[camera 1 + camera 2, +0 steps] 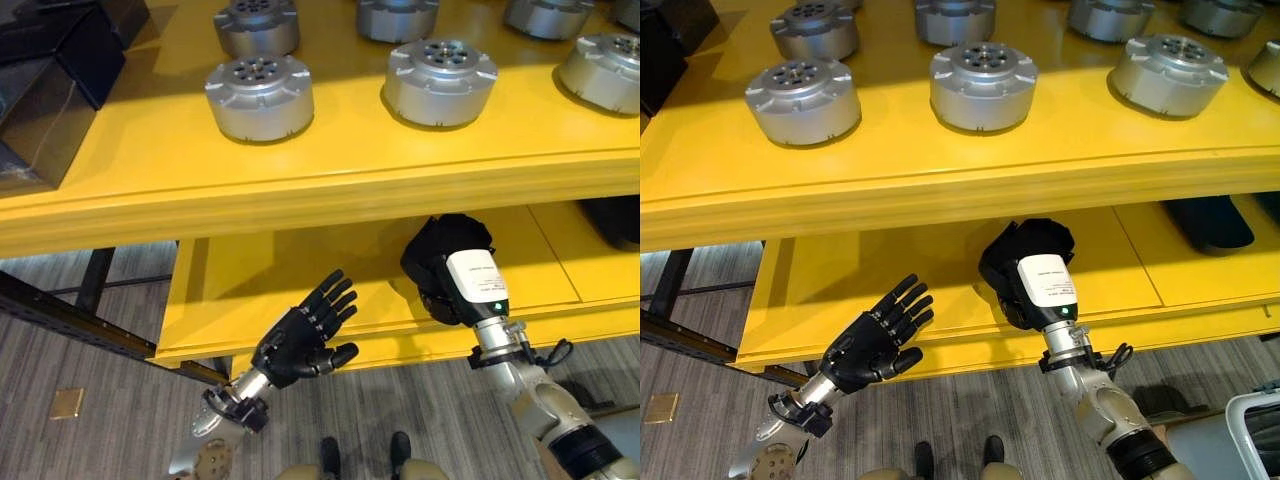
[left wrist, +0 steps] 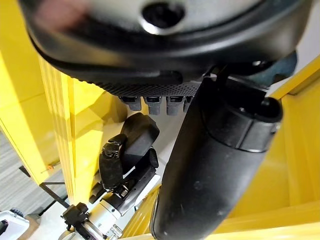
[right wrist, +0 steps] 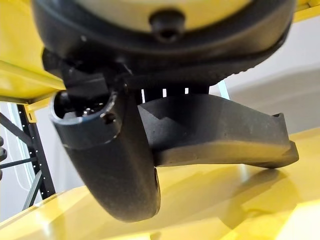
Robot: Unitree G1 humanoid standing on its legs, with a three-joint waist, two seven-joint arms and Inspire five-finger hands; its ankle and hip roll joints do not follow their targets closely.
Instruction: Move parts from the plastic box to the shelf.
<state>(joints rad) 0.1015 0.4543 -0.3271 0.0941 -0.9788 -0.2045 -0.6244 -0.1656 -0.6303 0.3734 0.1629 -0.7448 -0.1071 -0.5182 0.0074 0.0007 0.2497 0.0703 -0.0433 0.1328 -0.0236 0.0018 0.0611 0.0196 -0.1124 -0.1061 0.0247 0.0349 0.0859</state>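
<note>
On lower shelf (image 1: 940, 250), right hand (image 1: 1025, 265) grips flat black part (image 3: 220, 135); left hand (image 1: 300, 335) spread open.

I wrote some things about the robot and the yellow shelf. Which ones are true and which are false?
1. Round silver parts sit on the top shelf board. True.
2. The left hand is holding a silver part. False: its fingers are spread open and it holds nothing.
3. The right hand is shut on a black part on the lower shelf board. True.
4. The black part is lying on the top shelf board among the silver ones. False: it is on the lower shelf board, under the top one.
5. The shelf is blue. False: it is yellow.
</note>
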